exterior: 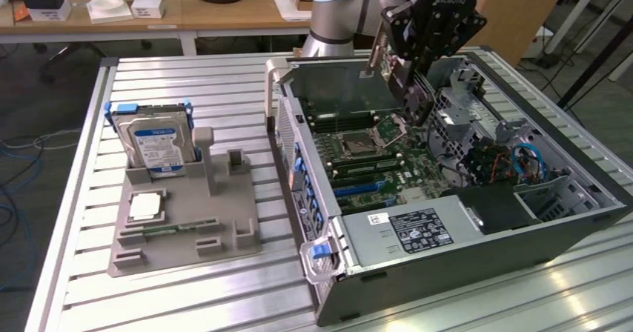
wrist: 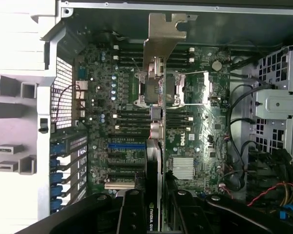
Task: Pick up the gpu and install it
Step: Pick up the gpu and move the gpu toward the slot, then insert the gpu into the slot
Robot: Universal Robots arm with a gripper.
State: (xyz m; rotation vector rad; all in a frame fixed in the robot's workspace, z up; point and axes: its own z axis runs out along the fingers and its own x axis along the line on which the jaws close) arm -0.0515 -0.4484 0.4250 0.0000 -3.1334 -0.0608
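Note:
The gpu [wrist: 155,146] is seen edge-on in the wrist view, a thin card with a black cooler side and a silver end bracket [wrist: 162,41] at its far end. My gripper [wrist: 156,209] is shut on it, with one black finger [wrist: 132,209] on each side of the card. In the exterior view the gripper [exterior: 408,69] hangs above the open computer case [exterior: 554,236], and the gpu [exterior: 416,98] points down over the motherboard [exterior: 381,161]. The card is clear of the expansion slots [wrist: 127,145].
A grey fixture tray [exterior: 188,236] lies on the slatted table at the exterior view's left. On it stand a hard drive with a blue label [exterior: 153,143], a processor chip [exterior: 147,206] and a memory stick [exterior: 163,232]. A power supply [exterior: 416,228] and cables [exterior: 519,161] crowd the case's near end.

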